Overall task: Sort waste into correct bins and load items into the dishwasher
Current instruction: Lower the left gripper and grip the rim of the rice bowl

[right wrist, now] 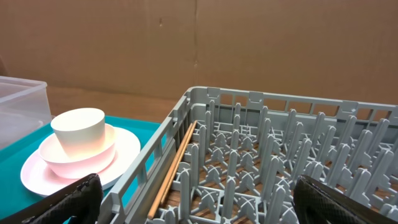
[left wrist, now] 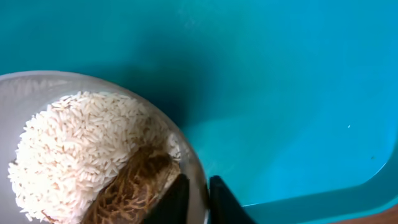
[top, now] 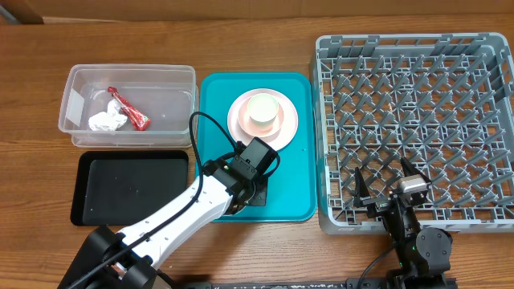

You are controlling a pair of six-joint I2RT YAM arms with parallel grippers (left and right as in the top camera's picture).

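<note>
Your left gripper [left wrist: 198, 190]: jaws closed on the rim of the white cup [left wrist: 31, 93], one finger inside, one outside. The cup stands on the teal tray [left wrist: 280, 93] and holds rice grains [left wrist: 81, 143] and brown crumbs [left wrist: 134, 186]. Your right gripper [right wrist: 199, 205]: jaws wide apart, holding nothing, over the dish rack's [top: 418, 88] near edge. The red wrapper [top: 132, 112] and the tissue [top: 107, 121] lie in the clear tub [top: 76, 76].

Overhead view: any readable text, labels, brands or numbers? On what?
No text can be read in any view.
Small red printed snack wrapper in the clear rectangular plastic tub: print too small to read.
Pale rectangular patch on the tub's left wall: blurred; cannot tell whether it carries any text.
</note>
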